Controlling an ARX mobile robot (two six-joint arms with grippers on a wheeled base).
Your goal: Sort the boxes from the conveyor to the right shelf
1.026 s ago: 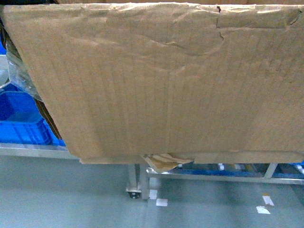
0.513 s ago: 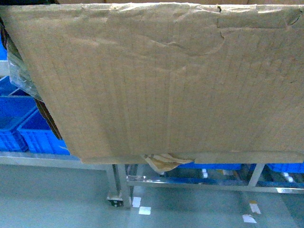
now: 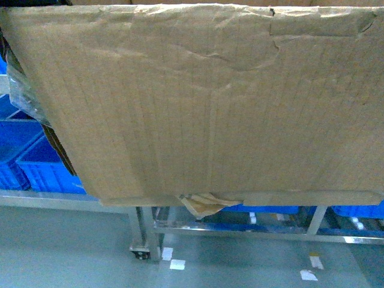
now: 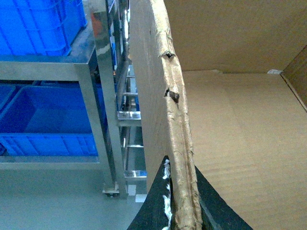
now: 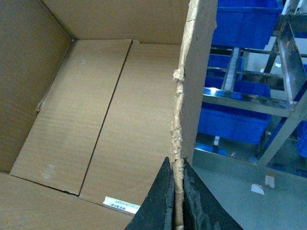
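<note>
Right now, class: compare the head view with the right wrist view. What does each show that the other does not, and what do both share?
Only the head view shows the cardboard box's outer wall, its crumpled tape tuft, the plastic film scrap at its left edge and the rack's castor foot.

Only the right wrist view shows the box's empty inside with a white label, and the right end effector shut on the ragged rim.

Both show the box, blue crates on the steel rack, and the grey floor.
</note>
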